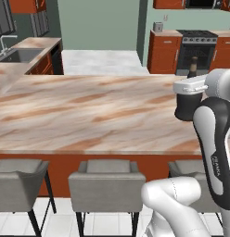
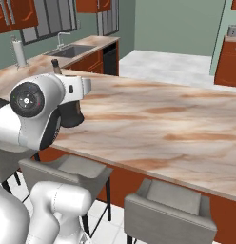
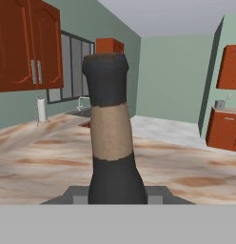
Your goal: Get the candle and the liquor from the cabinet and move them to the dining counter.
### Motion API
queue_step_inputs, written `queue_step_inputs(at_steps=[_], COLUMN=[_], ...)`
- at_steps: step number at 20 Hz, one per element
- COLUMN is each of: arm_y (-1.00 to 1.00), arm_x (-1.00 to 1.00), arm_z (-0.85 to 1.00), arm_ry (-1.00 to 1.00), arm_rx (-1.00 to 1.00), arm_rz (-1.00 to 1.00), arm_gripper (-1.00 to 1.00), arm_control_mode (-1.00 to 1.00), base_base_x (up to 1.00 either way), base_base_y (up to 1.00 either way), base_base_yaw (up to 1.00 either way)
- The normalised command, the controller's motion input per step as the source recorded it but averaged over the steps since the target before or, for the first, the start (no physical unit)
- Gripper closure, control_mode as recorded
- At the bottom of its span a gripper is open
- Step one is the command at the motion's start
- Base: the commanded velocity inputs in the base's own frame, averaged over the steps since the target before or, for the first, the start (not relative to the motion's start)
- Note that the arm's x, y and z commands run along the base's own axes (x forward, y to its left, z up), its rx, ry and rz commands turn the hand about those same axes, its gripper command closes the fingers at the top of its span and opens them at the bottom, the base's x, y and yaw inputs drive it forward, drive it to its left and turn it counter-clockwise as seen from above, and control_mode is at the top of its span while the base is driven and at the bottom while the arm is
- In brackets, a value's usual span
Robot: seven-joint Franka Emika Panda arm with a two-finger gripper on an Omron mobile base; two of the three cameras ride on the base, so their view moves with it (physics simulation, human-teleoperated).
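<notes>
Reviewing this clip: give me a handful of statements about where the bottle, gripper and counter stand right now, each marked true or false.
1. The gripper is shut on the bottle. True.
2. The bottle lies on its side on the floor. False: it is upright at the counter, in the gripper.
3. Grey stools stand along the counter's near side. True.
4. A candle sits on the counter beside the bottle. False: no candle is seen there.
5. A sink is set in the worktop beyond the counter. True.

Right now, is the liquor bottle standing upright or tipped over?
Upright. The liquor bottle has its neck pointing straight up above the dining counter, gripped by the end effector; whether its base touches the counter is hidden.
</notes>
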Motion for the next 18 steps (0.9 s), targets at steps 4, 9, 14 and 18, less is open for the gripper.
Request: queue_step_inputs(at_steps=[4, 9, 14, 18], arm_y=[0.0, 0.0, -0.07, -0.29], arm_x=[0.0, 0.03, 0.21, 0.33], arm_z=[0.0, -0.01, -0.03, -0.08], arm_ry=[0.0, 0.0, 0.02, 0.04], arm_rx=[0.0, 0.0, 0.0, 0.05], arm_rz=[0.0, 0.0, 0.01, 0.14], arm_gripper=[1.0, 1.0, 1.0, 1.0], arm_control_mode=[-1.0, -1.0, -1.0, -1.0], base_base_x=[0.0, 0.0, 0.0, 0.0], base_base_y=[0.0, 0.0, 0.0, 0.0], base_base_yaw=[0.0, 0.0, 0.0, 0.0])
